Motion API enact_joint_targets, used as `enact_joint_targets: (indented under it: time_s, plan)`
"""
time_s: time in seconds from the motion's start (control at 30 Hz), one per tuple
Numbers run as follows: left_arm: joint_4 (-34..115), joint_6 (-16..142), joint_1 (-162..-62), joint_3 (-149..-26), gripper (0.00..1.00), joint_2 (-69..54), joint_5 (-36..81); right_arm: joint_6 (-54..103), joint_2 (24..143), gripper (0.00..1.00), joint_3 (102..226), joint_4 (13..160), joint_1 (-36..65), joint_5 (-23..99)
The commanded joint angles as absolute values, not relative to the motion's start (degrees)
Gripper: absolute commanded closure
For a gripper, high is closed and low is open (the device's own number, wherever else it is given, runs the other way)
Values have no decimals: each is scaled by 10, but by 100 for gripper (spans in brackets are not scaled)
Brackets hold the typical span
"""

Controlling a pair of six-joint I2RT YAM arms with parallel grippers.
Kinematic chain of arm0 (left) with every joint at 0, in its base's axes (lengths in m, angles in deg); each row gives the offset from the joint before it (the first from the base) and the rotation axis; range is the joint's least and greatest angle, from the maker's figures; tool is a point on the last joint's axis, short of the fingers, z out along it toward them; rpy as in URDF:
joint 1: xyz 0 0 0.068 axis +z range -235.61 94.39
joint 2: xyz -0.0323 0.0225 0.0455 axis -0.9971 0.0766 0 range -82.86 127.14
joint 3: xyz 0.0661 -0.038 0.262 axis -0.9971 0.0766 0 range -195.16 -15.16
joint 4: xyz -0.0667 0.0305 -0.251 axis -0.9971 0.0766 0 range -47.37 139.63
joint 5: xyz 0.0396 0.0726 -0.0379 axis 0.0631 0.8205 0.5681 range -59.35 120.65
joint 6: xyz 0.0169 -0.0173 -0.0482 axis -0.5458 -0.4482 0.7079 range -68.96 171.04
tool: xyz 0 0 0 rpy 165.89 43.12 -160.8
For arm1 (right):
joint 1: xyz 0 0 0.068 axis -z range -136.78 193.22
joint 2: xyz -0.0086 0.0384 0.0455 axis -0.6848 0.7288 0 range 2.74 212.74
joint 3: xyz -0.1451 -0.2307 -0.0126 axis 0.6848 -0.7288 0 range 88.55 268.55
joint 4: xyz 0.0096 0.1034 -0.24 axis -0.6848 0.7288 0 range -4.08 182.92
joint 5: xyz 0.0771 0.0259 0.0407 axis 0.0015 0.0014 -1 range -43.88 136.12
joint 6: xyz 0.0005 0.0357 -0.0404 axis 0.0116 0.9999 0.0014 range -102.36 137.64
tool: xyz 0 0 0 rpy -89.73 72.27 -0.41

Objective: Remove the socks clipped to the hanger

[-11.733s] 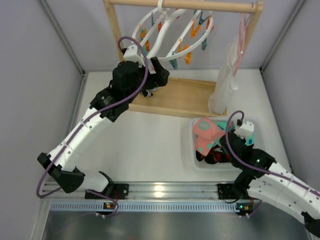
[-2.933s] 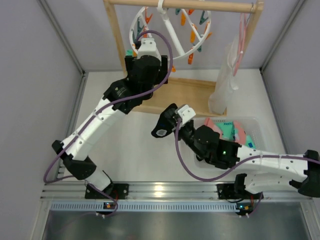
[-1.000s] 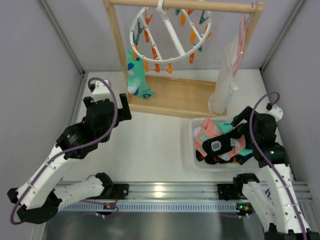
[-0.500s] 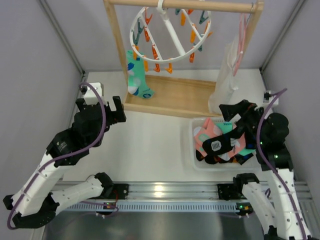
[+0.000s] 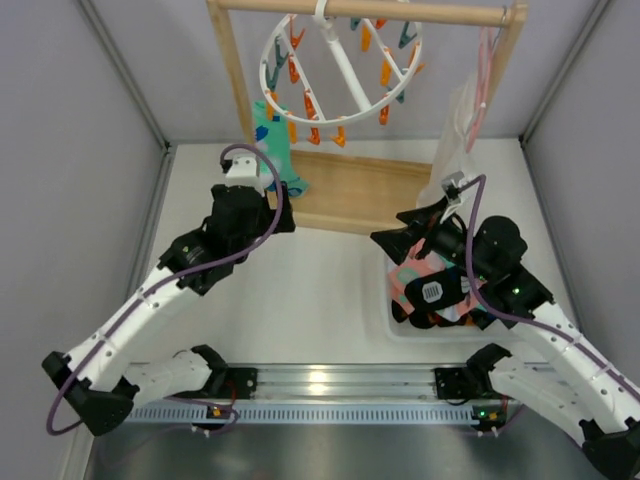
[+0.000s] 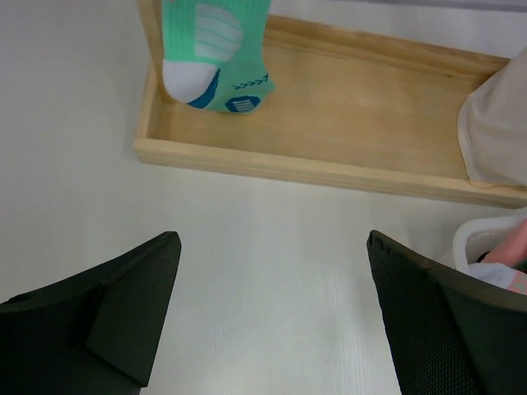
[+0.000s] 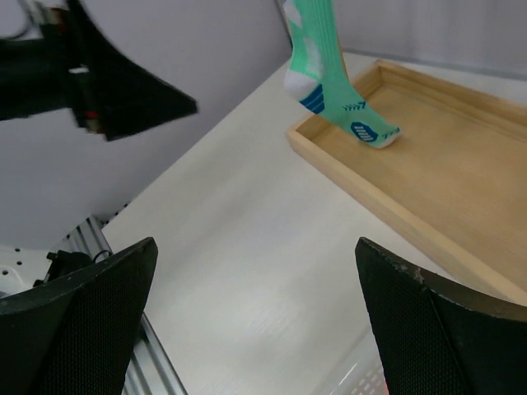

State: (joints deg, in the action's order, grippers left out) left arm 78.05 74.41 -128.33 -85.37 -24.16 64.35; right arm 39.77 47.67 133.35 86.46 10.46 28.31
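One teal-mint patterned sock (image 5: 270, 135) hangs clipped from the left side of the round white hanger (image 5: 335, 70), its toe over the wooden base. It also shows in the left wrist view (image 6: 212, 49) and the right wrist view (image 7: 323, 70). My left gripper (image 5: 278, 207) is open and empty just in front of that sock, over the bare table (image 6: 272, 313). My right gripper (image 5: 395, 228) is open and empty too, held over the bin's left edge and facing the sock (image 7: 255, 321). Pink, teal and black socks (image 5: 425, 280) lie in the bin.
The wooden rack frame (image 5: 235, 90) and its tray base (image 6: 346, 115) stand at the back. A long white garment (image 5: 450, 170) hangs on a thin pink hanger (image 5: 487, 80) at the right. A white bin (image 5: 385, 300) sits front right. Orange and teal clothespins (image 5: 310, 110) dangle from the ring.
The left arm has swung forward and right, up to the hanging teal sock. The right arm has swung left from beside the bin to above its left edge. Both grippers stayed open.
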Motion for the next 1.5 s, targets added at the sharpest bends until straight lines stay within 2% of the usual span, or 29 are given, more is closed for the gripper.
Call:
enact_joint_targets:
  time_s: [0.0,0.1,0.17,0.23,0.33,0.57,0.7,0.93,1.03,1.07,1.17,1.3,1.37,1.47]
  plan:
    - [609,782,-1154,-805,1,-213,441,372,436,1,1339,827,96,289]
    - [497,764,-1043,-718,1,-205,365,385,398,1,1336,858,96,332]
    - [343,748,-1000,-637,2,-202,306,378,359,1,1306,870,96,333]
    - [229,747,-964,-610,1,-175,247,367,329,1,1290,865,96,305]
    - [156,714,-948,-599,2,-108,191,345,316,0,1284,880,96,233]
    - [99,714,-908,-650,2,42,137,321,310,1,1285,905,96,162]
    - [62,717,-908,-671,2,75,79,314,319,0,1285,909,96,142]
    - [40,705,-915,-706,14,91,51,323,345,1,1282,887,96,138]
    - [40,704,-915,-722,28,102,47,328,353,1,1283,880,96,139]
    - [40,705,-915,-725,41,107,45,329,355,1,1284,879,96,139]
    - [39,716,-917,-713,69,100,43,329,357,1,1286,877,96,147]
    - [40,713,-968,-669,87,50,130,335,354,2,1285,865,96,174]
    - [40,708,-997,-650,100,14,165,342,350,2,1283,845,96,189]
    - [40,705,-1046,-618,100,-39,219,347,340,2,1282,844,96,202]
